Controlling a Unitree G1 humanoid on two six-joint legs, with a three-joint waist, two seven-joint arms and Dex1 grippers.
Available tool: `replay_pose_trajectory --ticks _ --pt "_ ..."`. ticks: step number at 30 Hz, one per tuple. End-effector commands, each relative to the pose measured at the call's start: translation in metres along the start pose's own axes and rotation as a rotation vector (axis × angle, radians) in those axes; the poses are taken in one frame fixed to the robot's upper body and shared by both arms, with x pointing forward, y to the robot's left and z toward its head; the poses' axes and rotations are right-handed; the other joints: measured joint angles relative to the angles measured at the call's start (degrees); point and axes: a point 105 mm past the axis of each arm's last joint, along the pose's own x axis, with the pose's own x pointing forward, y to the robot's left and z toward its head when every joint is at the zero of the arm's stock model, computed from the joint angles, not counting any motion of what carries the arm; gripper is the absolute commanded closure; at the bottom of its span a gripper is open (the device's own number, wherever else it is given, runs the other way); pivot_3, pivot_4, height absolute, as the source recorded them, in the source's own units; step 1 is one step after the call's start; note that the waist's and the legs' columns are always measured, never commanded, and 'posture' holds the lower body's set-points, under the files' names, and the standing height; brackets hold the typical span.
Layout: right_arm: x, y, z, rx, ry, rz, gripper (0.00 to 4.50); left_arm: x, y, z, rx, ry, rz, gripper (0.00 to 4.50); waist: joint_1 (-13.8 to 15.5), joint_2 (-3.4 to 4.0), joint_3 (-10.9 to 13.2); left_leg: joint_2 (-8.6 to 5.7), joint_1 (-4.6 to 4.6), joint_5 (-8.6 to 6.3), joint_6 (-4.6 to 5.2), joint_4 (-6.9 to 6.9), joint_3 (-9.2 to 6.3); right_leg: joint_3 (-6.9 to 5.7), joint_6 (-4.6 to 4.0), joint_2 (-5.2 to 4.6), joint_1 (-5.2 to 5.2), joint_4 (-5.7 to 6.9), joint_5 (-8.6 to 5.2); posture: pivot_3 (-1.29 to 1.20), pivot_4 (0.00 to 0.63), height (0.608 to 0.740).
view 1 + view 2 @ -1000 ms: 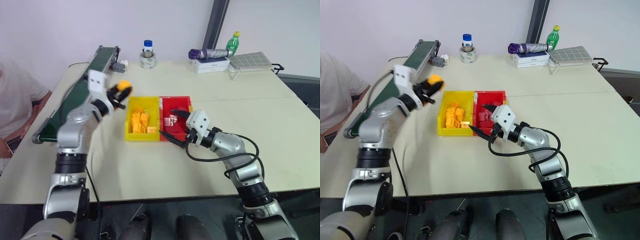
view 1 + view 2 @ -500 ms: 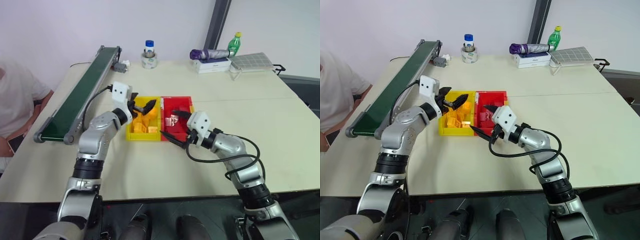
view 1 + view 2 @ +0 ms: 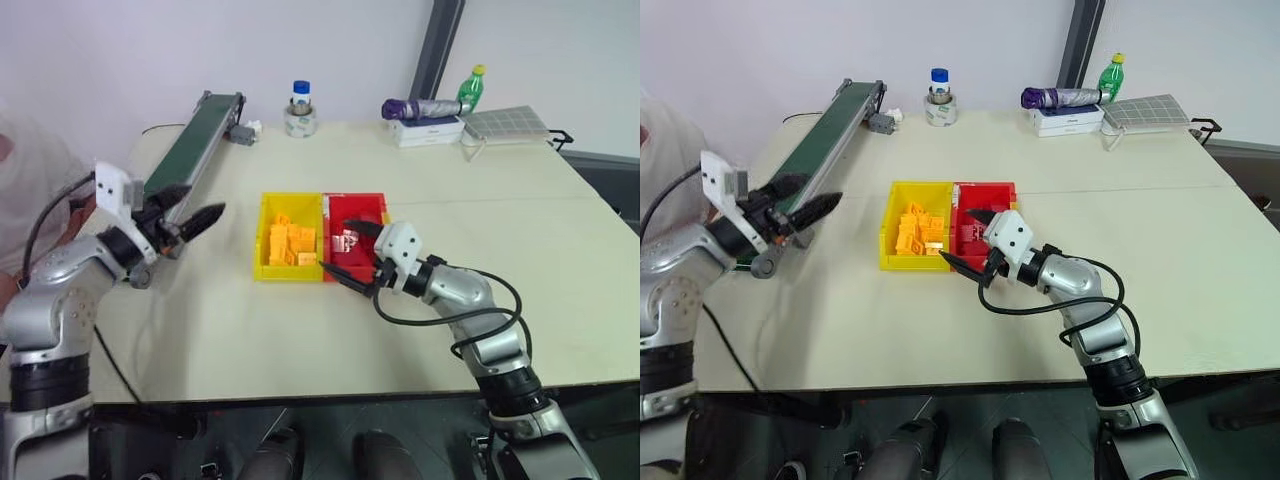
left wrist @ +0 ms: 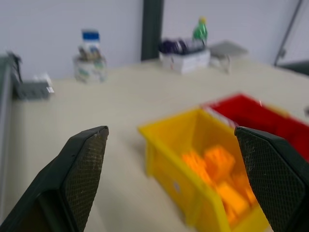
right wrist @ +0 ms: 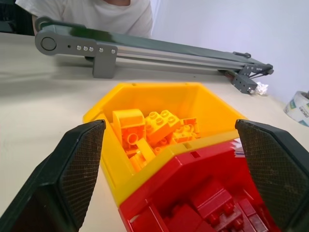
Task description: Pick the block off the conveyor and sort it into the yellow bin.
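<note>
At centre frame on a pale table point(image 3: 420, 330) sits the yellow bin point(image 3: 289, 250), heaped with yellow-orange blocks point(image 3: 290, 243), so the block of the task cannot be told apart from the rest of the pile. Joined to the bin's right wall is a red bin point(image 3: 357, 232) holding red pieces.

At left of frame, the left gripper point(image 3: 190, 222) hangs just off the near end of the conveyor point(image 3: 190, 152), fingers spread wide and holding nothing, pointing across bare tabletop toward the yellow bin and well apart from it. The dark green belt runs diagonally from middle left up to the upper left.

Right of centre, the right gripper point(image 3: 352, 256) hovers at the near edge of the red bin, fingers wide apart and empty; its black cable point(image 3: 470, 320) loops beside the arm.

Along the far edge of the table stand a blue-capped jar point(image 3: 296, 108), a white box with a folded purple umbrella point(image 3: 418, 107) on top, a green bottle point(image 3: 466, 87) and a grey slatted tray point(image 3: 505, 122). A person in a white shirt point(image 3: 25, 190) sits at far left, behind the left arm.
</note>
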Motion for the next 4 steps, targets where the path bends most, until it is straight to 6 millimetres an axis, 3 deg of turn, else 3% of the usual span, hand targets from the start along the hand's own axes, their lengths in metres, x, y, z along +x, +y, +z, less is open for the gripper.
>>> replay_pose_trajectory --ticks 1,4 --pt "0.0008 -0.0046 0.0152 -0.033 -0.049 -0.003 0.00 -0.0100 -0.0075 -0.0052 0.048 0.021 -0.023 0.09 -0.03 0.01 0.01 0.00 0.00 0.00 0.00 -0.02 0.02 0.02 -0.01 0.00 -0.01 0.00 0.00 0.00 0.150 0.740" --pt "0.0006 -0.0046 0.0154 -0.033 -0.049 -0.005 0.00 -0.0129 -0.0101 -0.0089 0.056 0.000 -0.032 0.09 0.02 0.01 0.00 0.02 -0.01 0.00 0.00 -0.03 0.01 0.04 -0.03 0.01 -0.03 0.01 -0.01 0.00 0.150 0.740"
